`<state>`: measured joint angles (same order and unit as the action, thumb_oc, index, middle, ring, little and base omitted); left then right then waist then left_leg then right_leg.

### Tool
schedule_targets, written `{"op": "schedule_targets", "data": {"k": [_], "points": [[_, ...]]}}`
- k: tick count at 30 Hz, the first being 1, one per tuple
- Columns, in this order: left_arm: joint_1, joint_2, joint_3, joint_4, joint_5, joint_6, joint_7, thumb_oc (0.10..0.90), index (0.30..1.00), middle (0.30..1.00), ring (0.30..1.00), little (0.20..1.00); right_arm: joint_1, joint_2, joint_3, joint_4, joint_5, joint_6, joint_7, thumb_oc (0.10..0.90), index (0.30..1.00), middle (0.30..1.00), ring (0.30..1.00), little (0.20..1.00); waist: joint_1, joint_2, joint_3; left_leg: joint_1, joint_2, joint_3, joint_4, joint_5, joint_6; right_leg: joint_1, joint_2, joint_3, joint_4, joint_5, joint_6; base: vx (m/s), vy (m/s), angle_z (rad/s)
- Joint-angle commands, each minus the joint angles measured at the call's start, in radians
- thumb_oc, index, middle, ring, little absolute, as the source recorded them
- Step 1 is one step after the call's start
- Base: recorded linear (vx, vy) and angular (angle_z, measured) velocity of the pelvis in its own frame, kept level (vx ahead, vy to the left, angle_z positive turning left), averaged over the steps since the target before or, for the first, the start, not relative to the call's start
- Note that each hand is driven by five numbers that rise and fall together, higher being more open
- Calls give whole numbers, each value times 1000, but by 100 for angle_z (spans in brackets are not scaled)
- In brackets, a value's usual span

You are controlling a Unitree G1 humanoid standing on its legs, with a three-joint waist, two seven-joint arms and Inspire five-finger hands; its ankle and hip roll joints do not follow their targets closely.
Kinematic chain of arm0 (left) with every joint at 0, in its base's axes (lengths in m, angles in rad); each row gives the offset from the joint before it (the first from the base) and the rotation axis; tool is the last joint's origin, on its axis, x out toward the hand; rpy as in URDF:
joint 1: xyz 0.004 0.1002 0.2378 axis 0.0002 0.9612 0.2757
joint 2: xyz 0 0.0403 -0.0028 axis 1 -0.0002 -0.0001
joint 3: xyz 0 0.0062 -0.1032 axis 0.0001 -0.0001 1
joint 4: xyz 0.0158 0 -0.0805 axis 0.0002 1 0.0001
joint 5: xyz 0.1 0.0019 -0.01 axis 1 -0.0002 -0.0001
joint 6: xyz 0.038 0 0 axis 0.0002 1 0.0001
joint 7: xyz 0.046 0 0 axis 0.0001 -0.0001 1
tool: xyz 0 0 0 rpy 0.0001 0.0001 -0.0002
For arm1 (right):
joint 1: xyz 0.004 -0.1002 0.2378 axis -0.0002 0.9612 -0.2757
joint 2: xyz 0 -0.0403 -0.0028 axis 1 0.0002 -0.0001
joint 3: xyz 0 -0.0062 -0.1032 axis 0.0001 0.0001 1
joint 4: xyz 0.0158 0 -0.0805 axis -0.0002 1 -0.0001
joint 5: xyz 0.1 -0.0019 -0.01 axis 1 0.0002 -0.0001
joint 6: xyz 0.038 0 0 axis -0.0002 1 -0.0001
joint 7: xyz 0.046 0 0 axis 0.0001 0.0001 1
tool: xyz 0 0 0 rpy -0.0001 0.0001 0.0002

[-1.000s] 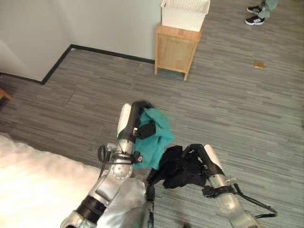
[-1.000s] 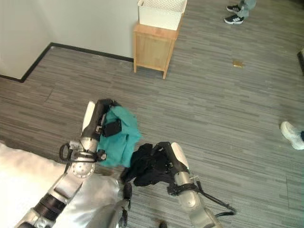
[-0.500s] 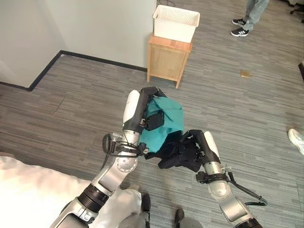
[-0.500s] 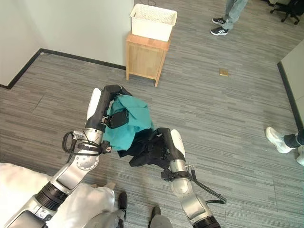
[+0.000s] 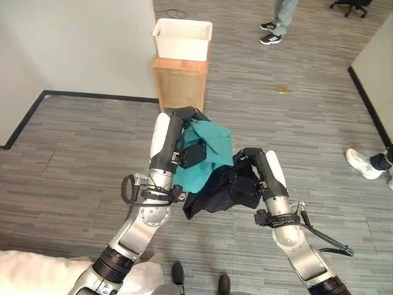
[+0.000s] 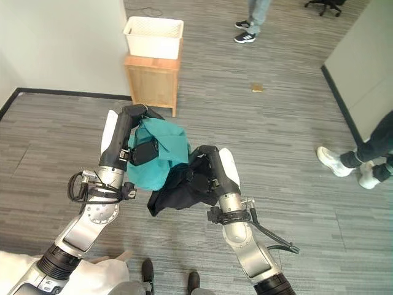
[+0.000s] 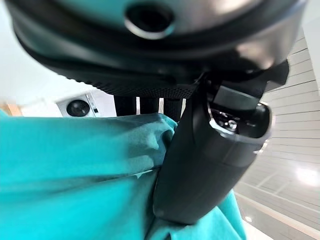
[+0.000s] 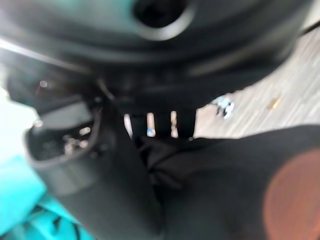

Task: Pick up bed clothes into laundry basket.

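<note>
My left hand (image 5: 183, 117) is shut on a teal garment (image 5: 206, 157) that hangs from it above the floor; in the left wrist view the thumb (image 7: 200, 160) presses into the teal cloth (image 7: 75, 170). Beside it my right hand (image 5: 249, 157) is shut on a black garment (image 5: 220, 192), which droops against the teal one. The right wrist view has the black cloth (image 8: 225, 175) under the thumb (image 8: 100, 165). Ahead, a white laundry basket (image 5: 182, 38) sits on a small wooden stand (image 5: 179, 83) by the wall.
A corner of white bedding (image 5: 43, 273) lies at the lower left. A person's legs and shoes (image 5: 275, 27) stand beyond the basket, and another person's shoes (image 6: 344, 163) are at the right. A small tan object (image 5: 283, 90) lies on the grey plank floor.
The camera has swung round: the bed has slid out to the lower left and the basket has come nearer the middle. Both hands keep hold of their garments, raised a little higher.
</note>
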<state>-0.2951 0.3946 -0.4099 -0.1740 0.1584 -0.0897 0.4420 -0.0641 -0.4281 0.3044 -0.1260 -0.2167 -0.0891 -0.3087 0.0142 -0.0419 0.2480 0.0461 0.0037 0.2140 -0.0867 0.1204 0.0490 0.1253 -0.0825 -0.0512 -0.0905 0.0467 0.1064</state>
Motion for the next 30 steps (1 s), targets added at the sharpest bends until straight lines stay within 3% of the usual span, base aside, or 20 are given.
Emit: {"op": "schedule_targets", "data": {"k": [1,11,15,20,23,24,26,28,29,30], "points": [[-75,-70,7,-20,-4,-138,4,400,300,300,300,300,-4,-3,-45,-129,8,-129,-28,400,300,300,300,300,-1,40,-195,-31,112,-24,-1,-48,-85,24,-39,-57,3,-28,24,16,-86,-3],[-55,-85,5,-12,-51,-146,4,400,300,300,300,300,1,-7,-38,-171,-23,-123,-34,400,300,300,300,300,-32,58,-201,-40,137,-2,-1,-15,-105,15,-25,-66,3,-21,15,-26,-61,0],[38,-85,37,-32,-123,-153,1,400,300,300,300,300,37,-13,-28,-213,-32,-131,-17,400,300,300,300,300,-72,58,-189,-25,179,49,-1,-7,-114,0,5,-20,3,-27,8,-3,-115,-21],[108,-88,47,-21,-163,-150,-10,400,300,300,300,300,64,-33,-18,-224,-39,-141,-6,400,300,300,300,300,-80,46,-174,5,218,92,2,5,-110,-23,45,34,3,-27,0,-17,-113,-58],[109,-93,41,-15,-175,-157,-8,400,300,300,300,300,65,-47,-22,-218,-39,-142,-14,400,300,300,300,300,-63,27,-141,-22,195,38,59,4,-105,-25,50,52,3,-21,-6,-93,-128,-46],[102,-100,33,-2,-198,-157,-7,400,300,300,300,300,63,-54,-21,-204,-27,-143,-16,400,300,300,300,300,-47,1,-123,-46,107,-89,149,-97,-80,-39,41,58,3,-4,-8,-98,-184,-54],[99,-101,21,2,-203,-164,-4,400,300,300,300,300,61,-62,-16,-193,-21,-149,-16,400,300,300,300,300,-35,-14,-124,-51,16,-151,187,-178,-56,-64,38,73,3,19,-4,-76,-153,-47],[103,-101,13,1,-204,-166,-2,400,300,300,300,300,64,-65,-17,-189,-18,-151,-18,400,300,300,300,300,-31,-12,-124,-50,-11,-146,200,-209,-40,-66,38,79,3,19,0,15,13,-52],[101,-104,4,1,-205,-165,-9,400,300,300,300,300,82,-65,-35,-193,-26,-151,-25,400,300,300,300,300,-55,7,-136,-18,-8,-93,142,-215,-20,-68,49,77,3,14,4,49,83,-26],[111,-106,2,12,-204,-165,-8,400,300,300,300,300,101,-70,-45,-200,-33,-152,-34,400,300,300,300,300,-58,20,-144,5,-10,-85,100,-202,-14,-70,53,80,3,11,4,66,105,-4]]}}
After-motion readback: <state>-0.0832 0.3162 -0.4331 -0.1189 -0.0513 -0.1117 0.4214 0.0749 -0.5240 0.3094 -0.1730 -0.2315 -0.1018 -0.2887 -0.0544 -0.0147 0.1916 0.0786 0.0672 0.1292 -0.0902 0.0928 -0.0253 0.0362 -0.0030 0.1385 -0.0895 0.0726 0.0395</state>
